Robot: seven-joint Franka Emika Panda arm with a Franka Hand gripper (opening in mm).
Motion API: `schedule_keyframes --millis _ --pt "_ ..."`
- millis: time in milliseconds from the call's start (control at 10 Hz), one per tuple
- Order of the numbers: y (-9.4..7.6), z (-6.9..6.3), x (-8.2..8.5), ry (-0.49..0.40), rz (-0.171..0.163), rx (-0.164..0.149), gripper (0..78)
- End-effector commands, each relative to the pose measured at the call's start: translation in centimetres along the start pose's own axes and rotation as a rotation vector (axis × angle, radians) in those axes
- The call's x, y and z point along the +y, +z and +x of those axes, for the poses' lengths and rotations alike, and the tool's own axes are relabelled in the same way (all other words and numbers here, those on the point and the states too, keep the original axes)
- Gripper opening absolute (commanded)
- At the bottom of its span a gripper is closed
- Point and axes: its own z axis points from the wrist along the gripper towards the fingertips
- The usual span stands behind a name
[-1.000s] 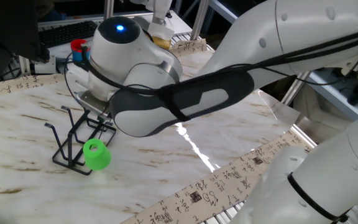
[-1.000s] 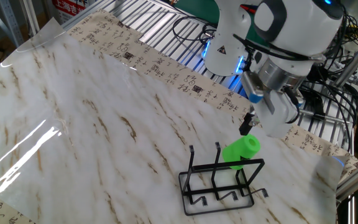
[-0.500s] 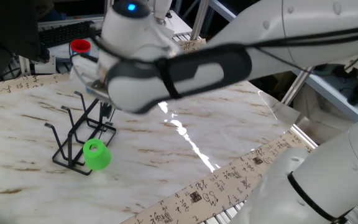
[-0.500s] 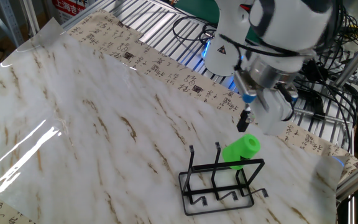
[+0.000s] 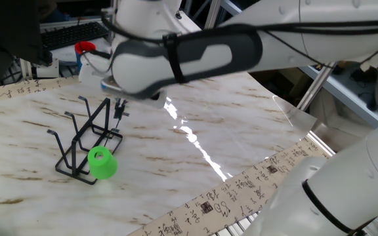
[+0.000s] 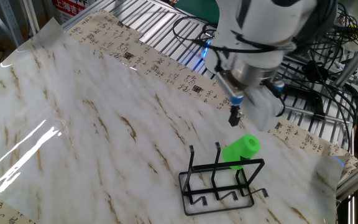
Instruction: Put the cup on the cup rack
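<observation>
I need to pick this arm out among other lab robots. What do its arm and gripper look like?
The arm has glossy white rounded shells with a dark grey band along one link. The gripper is small, with dark fingers under a white-grey body, a blue tab beside it. A triangular warning sticker sits on the white housing, and black cables trail behind.

My desk (image 5: 176, 151) has a white marble-patterned top with brown veins, and a bright streak of light glares off its glossy surface. A strip of paper printed with dark characters (image 6: 166, 68) runs along its edges. Behind that strip lies a rack of metal slats (image 6: 148, 28), with a tangle of black cables (image 6: 328, 81) nearby. A dark keyboard (image 5: 71, 33) sits on a shelf beyond the desk, among metal frame posts (image 5: 317, 82).
</observation>
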Motion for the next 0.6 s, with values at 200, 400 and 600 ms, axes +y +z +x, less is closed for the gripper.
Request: schedule_keyframes --millis 200,400,600 --pt "0.01 -4.94 -2.52 -0.377 0.107 0.112 1.2" --pt "0.34 -5.48 -2.77 -0.421 0.119 0.123 1.2" --pt "0.38 -5.56 -2.81 -0.425 0.119 0.124 1.2"
